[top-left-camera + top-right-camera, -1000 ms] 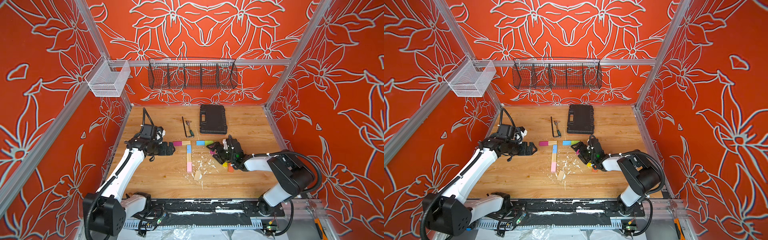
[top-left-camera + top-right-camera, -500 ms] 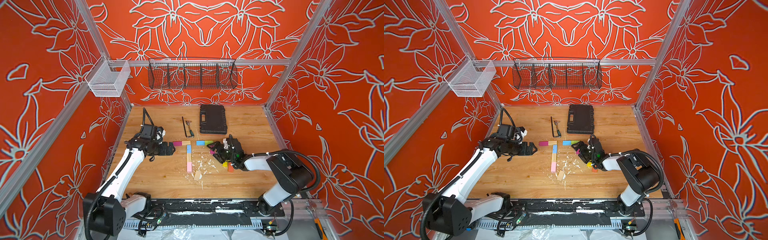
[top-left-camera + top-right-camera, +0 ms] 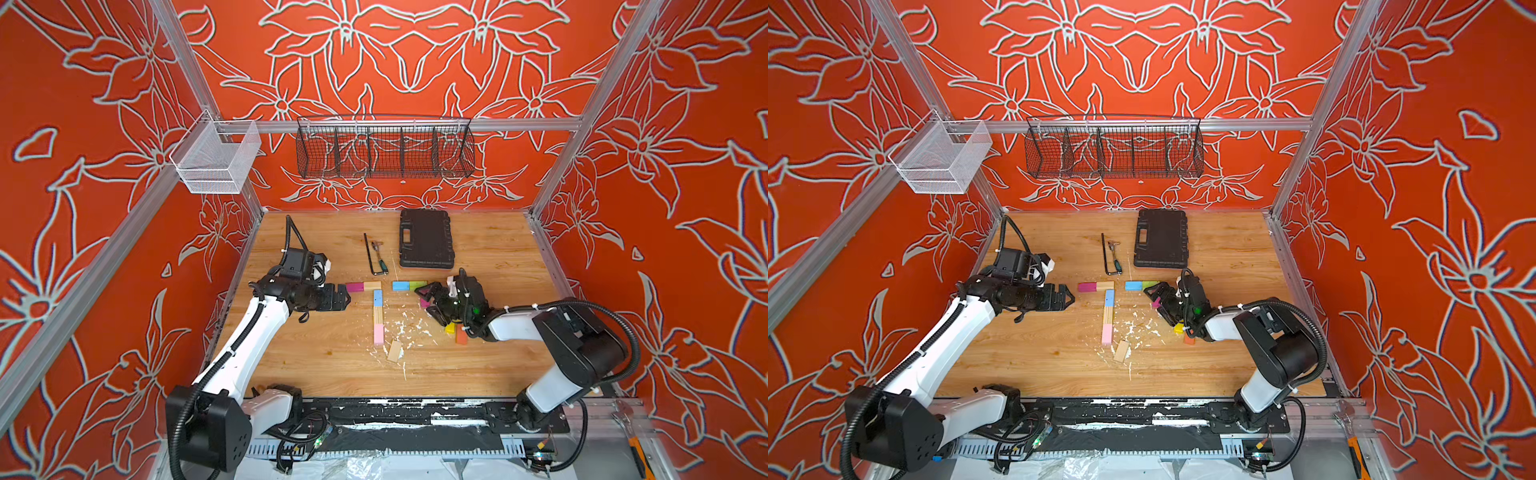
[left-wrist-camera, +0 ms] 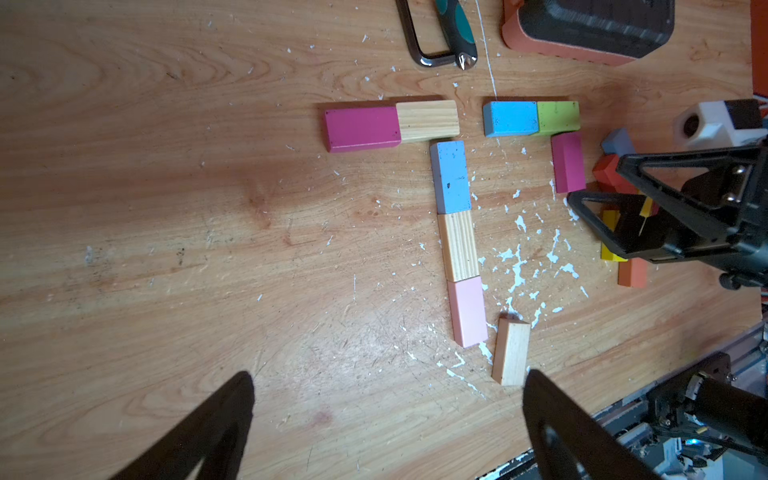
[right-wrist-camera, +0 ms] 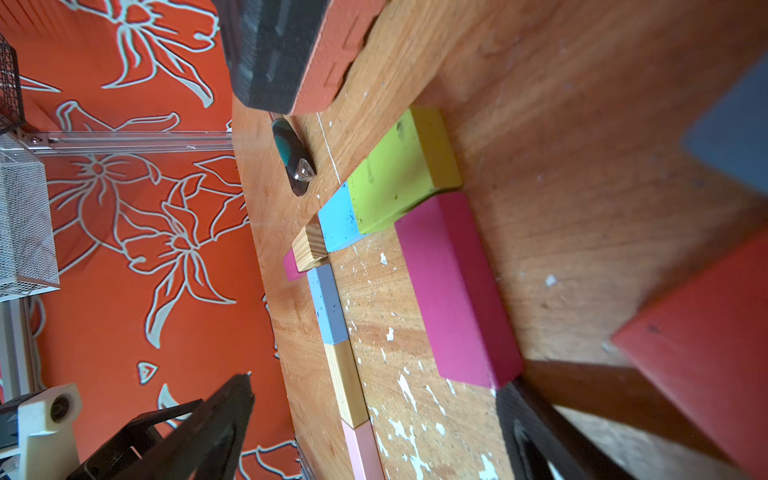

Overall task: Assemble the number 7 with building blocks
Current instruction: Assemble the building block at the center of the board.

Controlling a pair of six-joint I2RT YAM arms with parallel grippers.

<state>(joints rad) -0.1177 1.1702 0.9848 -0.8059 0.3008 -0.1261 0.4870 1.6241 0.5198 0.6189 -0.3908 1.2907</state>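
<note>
A number 7 lies flat mid-table in both top views: a magenta block (image 3: 354,286) and a wood block (image 3: 372,285) across, then blue (image 3: 377,298), wood (image 3: 377,316) and pink (image 3: 378,334) blocks down. Right of it, a blue block (image 3: 400,285) and a green block (image 3: 417,284) lie in a row, with a second magenta block (image 5: 457,291) below the green end. My right gripper (image 5: 374,384) is open, one fingertip at that magenta block's end. My left gripper (image 4: 388,376) is open and empty, left of the 7.
A loose wood block (image 3: 394,351) lies by the pink block. Yellow (image 3: 450,328), orange (image 3: 461,336) and red (image 4: 609,172) blocks sit under my right arm. A black case (image 3: 424,239) and a hex key (image 3: 370,259) lie farther back. White flecks litter the table.
My right gripper has barely shifted beside the magenta block. The left arm and the blocks have not moved.
</note>
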